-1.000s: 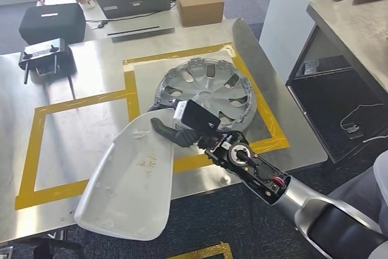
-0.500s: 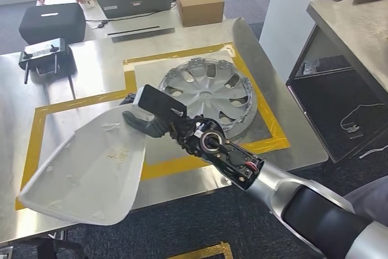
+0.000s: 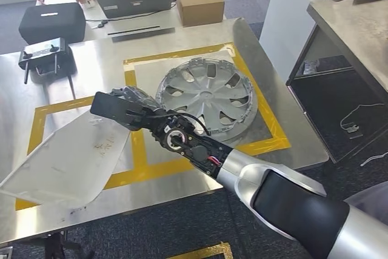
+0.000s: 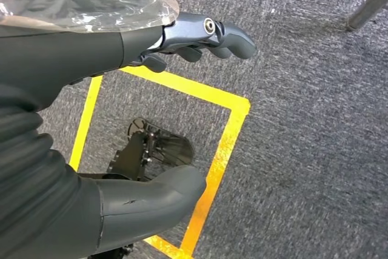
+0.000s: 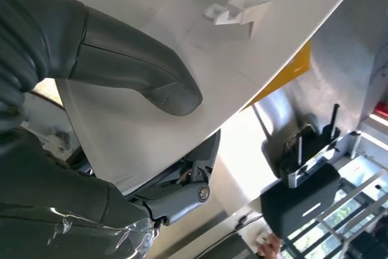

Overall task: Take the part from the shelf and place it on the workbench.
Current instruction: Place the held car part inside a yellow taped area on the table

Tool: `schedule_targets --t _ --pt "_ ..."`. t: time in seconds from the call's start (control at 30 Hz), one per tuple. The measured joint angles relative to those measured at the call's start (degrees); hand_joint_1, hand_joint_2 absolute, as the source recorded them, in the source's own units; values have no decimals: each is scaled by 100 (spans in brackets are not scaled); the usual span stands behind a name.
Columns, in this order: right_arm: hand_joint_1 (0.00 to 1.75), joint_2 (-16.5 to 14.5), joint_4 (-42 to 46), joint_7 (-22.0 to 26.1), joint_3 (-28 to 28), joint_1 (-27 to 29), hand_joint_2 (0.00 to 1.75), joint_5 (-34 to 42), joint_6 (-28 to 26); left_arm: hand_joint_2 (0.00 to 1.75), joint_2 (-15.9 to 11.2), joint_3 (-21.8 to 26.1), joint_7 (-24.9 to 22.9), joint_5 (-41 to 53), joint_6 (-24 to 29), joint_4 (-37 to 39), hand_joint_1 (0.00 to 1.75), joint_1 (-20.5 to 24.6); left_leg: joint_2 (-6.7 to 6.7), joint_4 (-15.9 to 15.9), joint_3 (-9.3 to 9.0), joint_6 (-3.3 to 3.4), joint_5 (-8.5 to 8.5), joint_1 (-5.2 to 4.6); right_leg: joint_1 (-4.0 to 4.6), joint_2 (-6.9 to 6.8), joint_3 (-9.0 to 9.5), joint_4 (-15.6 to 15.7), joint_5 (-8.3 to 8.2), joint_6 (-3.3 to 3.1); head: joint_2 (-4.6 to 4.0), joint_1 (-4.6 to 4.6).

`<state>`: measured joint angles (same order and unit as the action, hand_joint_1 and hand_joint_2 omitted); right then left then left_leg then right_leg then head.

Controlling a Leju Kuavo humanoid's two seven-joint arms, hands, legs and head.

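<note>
Carried toward 9 o'clock over the last second, the white part is now over the left yellow-taped square of the workbench; earlier it hung off the near table edge. Far left, at 10 o'clock, a black case and a small black stand are seen, well apart from the part. The part is held low and nearly flat, its far-left tip at the picture's edge at 8 o'clock; whether it touches the surface cannot be told. At centre, the right hand is clamped on the part's 2 o'clock corner, thumb pressed on one face and fingers under the rim, judged a pinch grip chosen so the broad panel can be laid flat. Right of it, at 3 o'clock, a silver hubcap is lying in the neighbouring taped square, so the part is judged to be aimed at the free one. The left hand is hanging over carpet, fingers apart, nothing held.
</note>
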<state>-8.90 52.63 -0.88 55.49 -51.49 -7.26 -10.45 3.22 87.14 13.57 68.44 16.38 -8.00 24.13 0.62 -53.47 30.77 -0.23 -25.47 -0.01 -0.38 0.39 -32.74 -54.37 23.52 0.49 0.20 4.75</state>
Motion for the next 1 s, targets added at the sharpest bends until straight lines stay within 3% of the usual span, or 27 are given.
schedule_targets --t 0.17,0.33,0.5,0.67,0.83,1.0 --pt "175 -376 -765 -339 152 -257 175 -960 -583 175 80 -23 -62 168 11 0 0 52 -1 -1 0 0 0 -1 0 0 0 2 0 0 0 -1" --pt "175 -587 -1247 -762 284 -427 175 -1586 -754 175 156 -39 -131 327 15 0 0 100 0 -1 -1 0 0 -1 0 0 0 3 0 0 0 -1" --pt "175 -610 -1330 -827 301 -446 175 -1602 -719 175 171 -44 -140 351 16 0 0 109 0 -1 -1 0 0 -1 0 0 0 3 0 0 0 0" --pt "175 -785 -2341 -2094 324 -612 175 -1280 -146 175 322 -153 -276 564 28 0 0 195 -2 -5 -2 0 0 -2 -2 4 1 4 -2 2 0 0" --pt "175 -816 -2582 -2271 214 -665 175 -835 -50 175 350 -182 -287 578 28 0 0 203 -2 -6 -3 0 0 -2 -2 5 1 4 -2 2 0 0" --pt "175 -859 -2690 -2446 92 -661 175 -360 -294 175 361 -185 -288 578 29 0 0 205 -3 -6 -3 0 0 -2 -1 7 1 4 -2 2 0 0"
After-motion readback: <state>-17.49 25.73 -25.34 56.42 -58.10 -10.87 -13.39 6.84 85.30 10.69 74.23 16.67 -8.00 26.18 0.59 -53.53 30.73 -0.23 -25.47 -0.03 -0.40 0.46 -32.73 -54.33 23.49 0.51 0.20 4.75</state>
